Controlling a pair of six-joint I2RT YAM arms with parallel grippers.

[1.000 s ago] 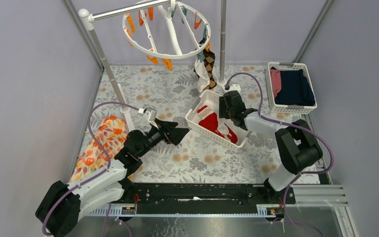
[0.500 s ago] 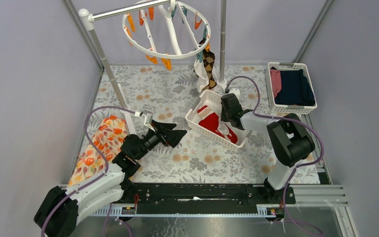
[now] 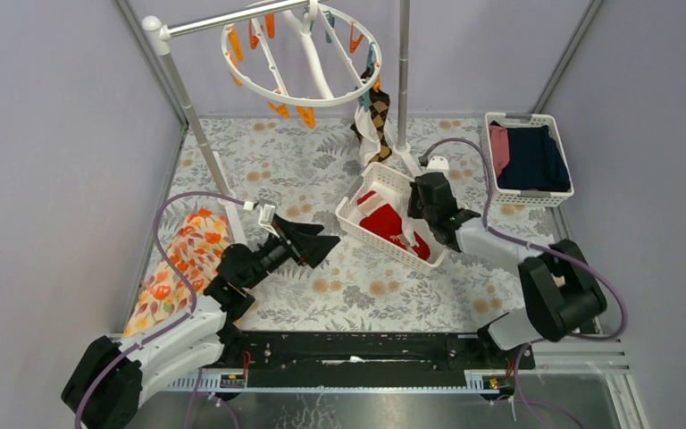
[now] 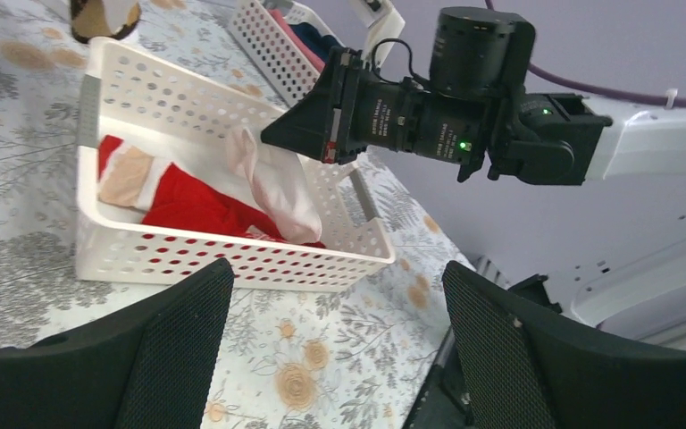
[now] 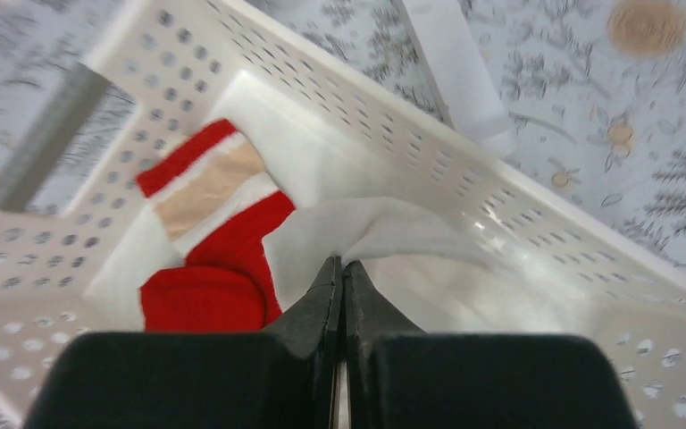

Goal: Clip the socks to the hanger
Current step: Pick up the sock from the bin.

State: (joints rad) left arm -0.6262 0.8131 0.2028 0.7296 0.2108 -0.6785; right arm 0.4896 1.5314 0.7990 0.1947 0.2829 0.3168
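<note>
Over the perforated white basket point(image 3: 380, 243) at mid-tabletop, the right gripper point(image 5: 339, 268) has its jaws clenched on one end of the whitish sock point(image 4: 272, 183), so the step in hand looks like lifting this sock out for clipping. From the pinch the sock hangs down and slants slightly, its long axis close to upright. Its rounded lower end is inside the basket, draped over the red socks point(image 5: 201, 299); I cannot tell whether the held end is cuff or toe. The left gripper point(image 3: 322, 243) hovers raised just beside the basket with its jaws spread wide and holding nothing. The hanger point(image 3: 299, 101) hangs well apart at the far side of the tabletop, with an argyle sock point(image 3: 377, 112) dangling from its right rim. The next move probably calls for raising the sock clear of the basket wall and carrying it up to a free clothespin point(image 3: 304, 114). The left arm could then steady the ring or press the pin open.
</note>
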